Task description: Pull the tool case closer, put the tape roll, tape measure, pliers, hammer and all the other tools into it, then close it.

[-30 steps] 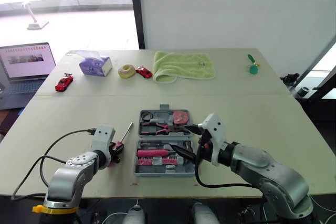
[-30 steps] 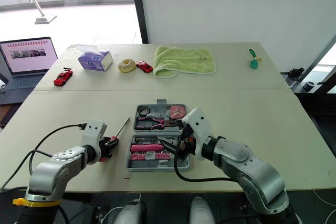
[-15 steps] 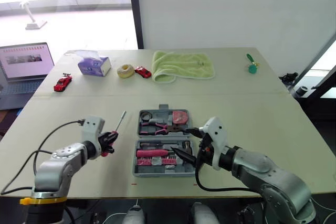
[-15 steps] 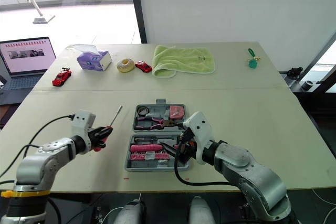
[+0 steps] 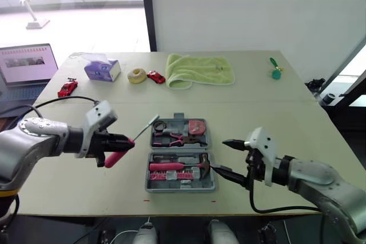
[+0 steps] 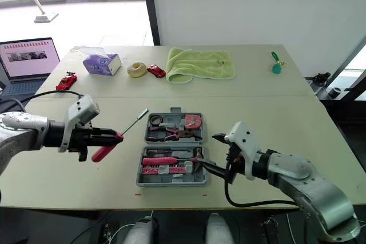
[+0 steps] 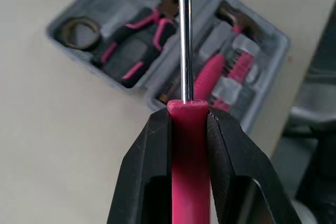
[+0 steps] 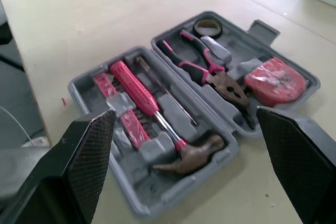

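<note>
Bright daylight from the window [image 5: 74, 4] far ahead of the left tool [image 7: 189, 116] glares pale on the worktop [image 5: 286, 118], shadows faint, and beyond that tool's sharp fingers [image 7: 149, 150] the case [image 7: 270, 38] looks soft.

A grey case [image 5: 150, 186] is lying open and flat near the middle of the table's [image 5: 274, 112] front edge. In its far half, a dark tape roll [image 8: 209, 27], pink-handled pliers [image 8: 207, 69] and a red tape measure [image 8: 274, 81] are sitting in slots. In the near half, a pink-handled hammer [image 8: 152, 111] is lying beside pink bits [image 8: 128, 121]. A pink-handled screwdriver [image 5: 114, 157] is hanging above the table left of the case, clamped in the left gripper [image 7: 188, 114], with its shaft pointing toward the case.
</note>
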### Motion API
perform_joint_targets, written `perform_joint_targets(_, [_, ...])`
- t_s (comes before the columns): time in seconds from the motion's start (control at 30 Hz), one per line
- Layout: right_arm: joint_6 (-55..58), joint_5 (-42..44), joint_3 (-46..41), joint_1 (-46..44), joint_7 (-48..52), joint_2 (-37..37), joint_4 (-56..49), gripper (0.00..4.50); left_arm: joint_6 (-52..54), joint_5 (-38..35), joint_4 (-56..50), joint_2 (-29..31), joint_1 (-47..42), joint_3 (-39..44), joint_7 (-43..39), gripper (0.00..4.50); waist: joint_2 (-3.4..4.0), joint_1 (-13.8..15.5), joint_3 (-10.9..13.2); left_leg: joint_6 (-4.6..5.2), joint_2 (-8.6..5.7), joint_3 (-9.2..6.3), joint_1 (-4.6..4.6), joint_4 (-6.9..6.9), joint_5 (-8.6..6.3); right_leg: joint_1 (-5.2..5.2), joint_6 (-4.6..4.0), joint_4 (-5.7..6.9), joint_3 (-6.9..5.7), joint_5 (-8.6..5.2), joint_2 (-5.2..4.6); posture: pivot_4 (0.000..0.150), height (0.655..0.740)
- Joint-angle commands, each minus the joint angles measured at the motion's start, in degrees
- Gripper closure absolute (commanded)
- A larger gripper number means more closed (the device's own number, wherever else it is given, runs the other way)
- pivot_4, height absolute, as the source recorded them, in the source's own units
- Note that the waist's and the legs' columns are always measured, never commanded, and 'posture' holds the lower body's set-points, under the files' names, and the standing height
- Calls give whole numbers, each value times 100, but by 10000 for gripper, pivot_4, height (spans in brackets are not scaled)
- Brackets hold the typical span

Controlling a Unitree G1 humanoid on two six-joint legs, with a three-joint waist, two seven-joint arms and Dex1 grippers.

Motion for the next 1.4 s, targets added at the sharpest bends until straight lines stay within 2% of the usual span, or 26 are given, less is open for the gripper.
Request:
perform_joint_targets(0.03, [-214,197,-266,-12,445,-213,34,0,554,-301,-461,242,-435,-454,-147,39319,0,-8,1,0,0,0,0,0,0,0,0,1,-1,0,1,1500,7400])
perform_joint_targets(0.2, [-341,138,-448,-248,734,-476,409,0,1233,-561,-856,378,-1262,-1234,-298,39319,-6,-10,6,1,0,-1,-8,9,0,-5,2,3,-1,1,1,1500,7400])
perform_joint_targets(0.33, [-360,176,-443,-296,852,-573,418,0,1445,-28,-1473,1037,-1738,-2583,-460,39319,-3,-20,10,5,0,-1,-16,6,-3,-15,19,2,-1,9,3,1500,7400])
perform_joint_targets(0.5, [-422,83,-303,-417,888,-548,472,0,1341,111,-1299,669,-2126,-3166,-557,39319,-10,21,18,5,0,-2,-28,16,-2,-19,14,4,-3,8,3,1500,7400])
perform_joint_targets(0.63, [-450,9,-168,-434,925,-577,455,0,449,1192,-1004,-10,-2555,-4419,-545,39319,-12,51,19,5,-3,-2,-33,30,-2,-13,12,3,-1,9,2,1500,7400])
perform_joint_targets(0.8, [-469,-57,-46,-453,959,-604,436,0,257,1721,-629,-691,-3155,-5174,-792,39319,-14,21,20,6,-3,-2,-51,52,-3,-15,19,2,-2,12,3,1500,7400])
perform_joint_targets(0.9, [-598,-205,133,-512,1097,-688,462,0,602,1875,-310,-1212,-3819,-5734,-978,39319,-13,23,20,7,-2,-2,-47,56,-3,-14,20,7,-2,13,4,1500,7400])
perform_joint_targets(1.07, [-933,-472,353,-485,1393,-833,594,0,836,1877,-112,-1520,-4463,-6018,-1182,39319,-12,11,20,22,-3,-1,-55,79,-12,-11,25,9,-2,13,4,1500,7400])
perform_joint_targets(1.4, [-947,-512,233,-400,1383,-877,561,0,1220,1814,-54,-1899,-4352,-5917,-785,39319,-11,16,20,31,-3,-1,-51,90,-16,-10,30,22,-2,13,5,1500,7400])
